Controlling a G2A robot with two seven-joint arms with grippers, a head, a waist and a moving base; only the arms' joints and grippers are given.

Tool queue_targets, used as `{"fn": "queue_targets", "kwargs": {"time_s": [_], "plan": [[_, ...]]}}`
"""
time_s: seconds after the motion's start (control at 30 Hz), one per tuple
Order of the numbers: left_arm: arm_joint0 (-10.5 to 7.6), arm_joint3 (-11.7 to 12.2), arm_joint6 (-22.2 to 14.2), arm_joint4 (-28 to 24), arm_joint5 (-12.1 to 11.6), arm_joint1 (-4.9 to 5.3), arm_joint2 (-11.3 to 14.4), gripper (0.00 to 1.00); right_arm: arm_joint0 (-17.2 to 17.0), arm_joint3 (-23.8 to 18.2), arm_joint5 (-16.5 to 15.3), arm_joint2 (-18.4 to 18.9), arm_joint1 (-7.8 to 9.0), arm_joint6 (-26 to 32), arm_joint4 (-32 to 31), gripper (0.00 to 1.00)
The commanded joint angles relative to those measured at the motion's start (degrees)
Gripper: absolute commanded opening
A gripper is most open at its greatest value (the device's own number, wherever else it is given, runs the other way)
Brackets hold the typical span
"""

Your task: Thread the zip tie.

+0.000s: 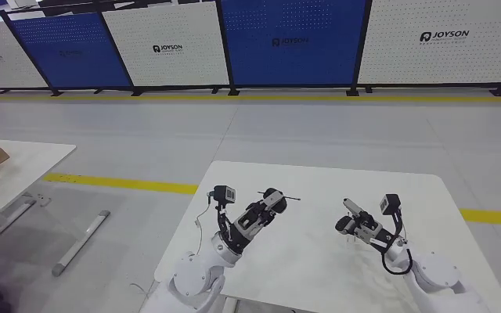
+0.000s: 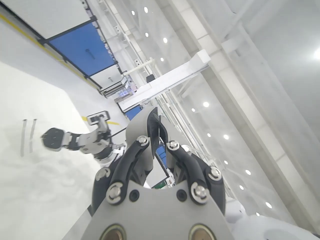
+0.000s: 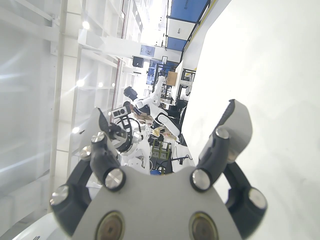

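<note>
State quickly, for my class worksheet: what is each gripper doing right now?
Left gripper: shut on the zip tie.
Right gripper: open, holding nothing.

White table (image 1: 313, 235) bearing two thin strips (image 2: 23, 137)

We record the white-shelled left arm (image 1: 219, 252) angled forward and inward. Its silver metal left claw (image 2: 155, 122), fitted with black linkages, is pressed closed, the ribbed black pads (image 2: 152, 123) drawn together. The white-shelled right arm (image 1: 427, 270) is likewise angled inward. Its silver metal right claw (image 3: 167, 119) stands spread wide, with the fingers (image 3: 236, 118) far from each other. We note the two claws face one another, well apart.
</note>
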Motion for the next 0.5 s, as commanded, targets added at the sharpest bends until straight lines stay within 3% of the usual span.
{"fn": "queue_targets", "kwargs": {"time_s": [0.0,0.37,0.47], "plan": [[0.85,-2.11,0.5,-0.88,0.16,0.0,-0.48,0.0,0.0,0.0,0.0,0.0,0.0,0.0,0.0,1.0],[1.07,-2.31,0.99,-1.01,0.16,-0.01,-0.7,0.0,0.0,0.0,0.0,0.0,0.0,0.0,0.0,1.0],[0.18,-2.59,2.17,-3.0,0.16,-0.22,0.16,0.0,0.0,0.0,0.0,0.0,0.0,0.0,0.0,1.0]]}}
